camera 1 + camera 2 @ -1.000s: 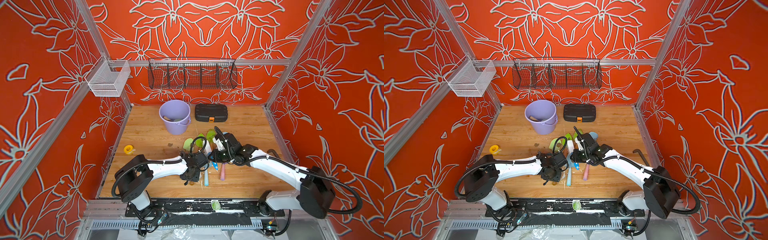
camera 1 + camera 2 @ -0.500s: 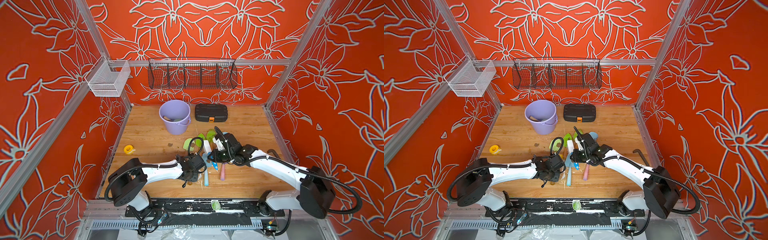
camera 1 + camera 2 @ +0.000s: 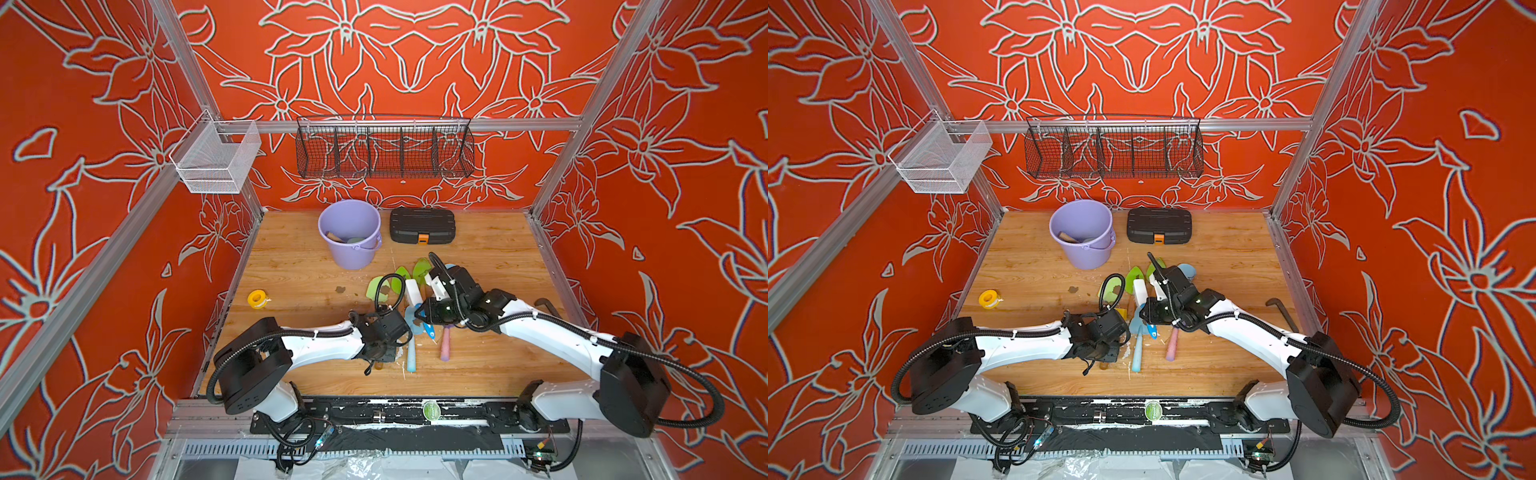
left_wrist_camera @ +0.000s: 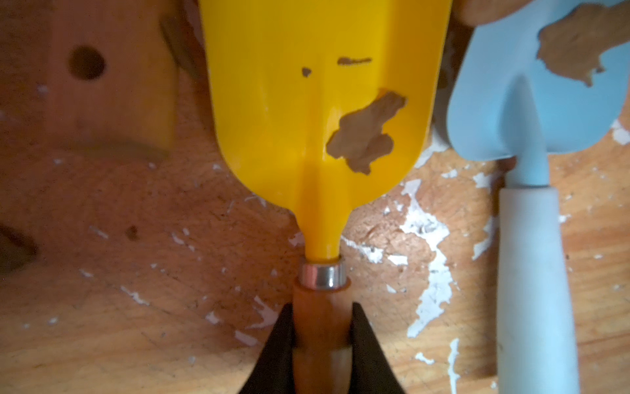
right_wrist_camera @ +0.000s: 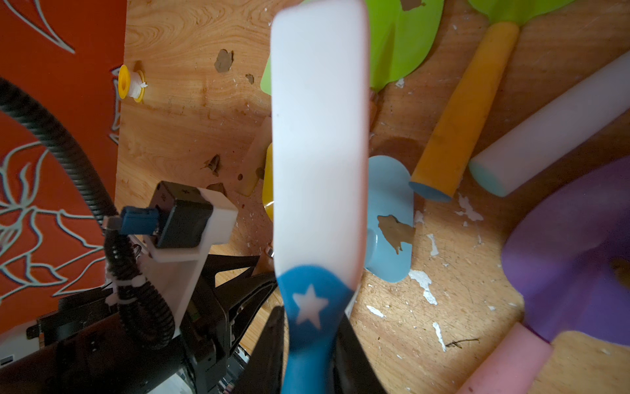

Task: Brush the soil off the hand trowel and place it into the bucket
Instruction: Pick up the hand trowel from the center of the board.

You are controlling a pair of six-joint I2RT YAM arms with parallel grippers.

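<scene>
In the left wrist view, a yellow hand trowel (image 4: 306,102) lies on the wooden floor. Brown soil (image 4: 366,133) sticks in patches to its blade. My left gripper (image 4: 322,317) is shut on its brown handle just behind the metal collar. From above, the left gripper (image 3: 384,332) covers most of that trowel. My right gripper (image 5: 308,327) is shut on the blue handle of a white brush (image 5: 318,136), held above the tools beside the left gripper. The lavender bucket (image 3: 351,232) stands at the back, holding some items.
Several other trowels lie around the grippers: a light blue one (image 4: 545,102) with soil close beside the yellow one, green ones (image 3: 378,286), and a pink-handled purple one (image 5: 572,256). A black case (image 3: 422,225) sits right of the bucket. A yellow tape roll (image 3: 257,298) lies left.
My left gripper has closed on the yellow trowel's handle. The right arm with the brush has not moved.
</scene>
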